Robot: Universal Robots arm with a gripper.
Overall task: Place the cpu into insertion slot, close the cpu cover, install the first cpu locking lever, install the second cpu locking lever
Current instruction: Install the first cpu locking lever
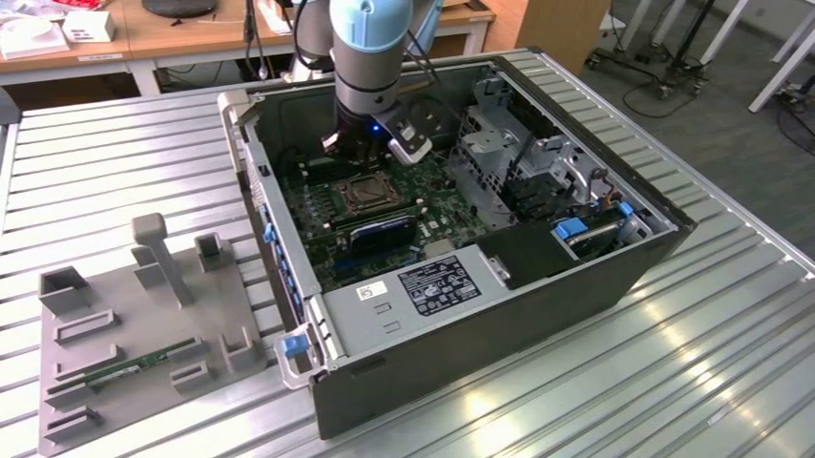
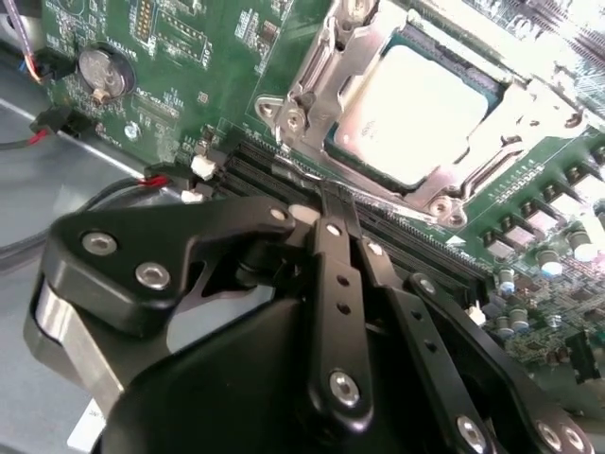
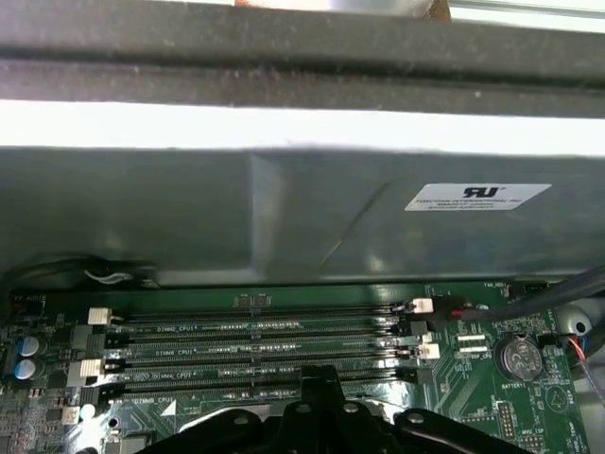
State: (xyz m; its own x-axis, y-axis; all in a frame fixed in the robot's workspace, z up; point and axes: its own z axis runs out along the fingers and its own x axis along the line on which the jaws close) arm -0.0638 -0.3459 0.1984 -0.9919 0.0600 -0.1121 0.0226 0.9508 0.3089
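Resting flat in the insertion slot [image 1: 363, 194], the cpu [image 2: 416, 109] showed as a small square chip with a pale, silvery-tan metal top that looked smooth and faintly glossy in the second wrist view. It appeared light, thin and stiff, probably slippery across its top and delicate underneath, so its bare edges seemed the safest place to take hold rather than its face. Around it lay the cpu cover [image 2: 326, 66], a thin silvery frame of stamped sheet metal with a cut-out centre, which seemed to be lying down over the chip's margins. It looked springy and sharp-edged, best pushed at its free edge. Whether either locking lever was latched could not be told. Outward from the socket spread the green circuit board [image 2: 189, 57], studded with tiny parts, a round coin battery [image 2: 99, 68] and long, dark, ridged memory slots [image 3: 255, 331]. The black, jointed hand [image 2: 326, 200] hovered just beside the socket over those slots, its fingers drawn narrow, tips together, holding nothing that could be seen. All of this sat inside an open dark metal computer case [image 1: 560, 277] lying on a ribbed silvery bench [image 1: 114, 162], with a grey moulded fixture tray [image 1: 128, 324] near it on the exterior view's left.
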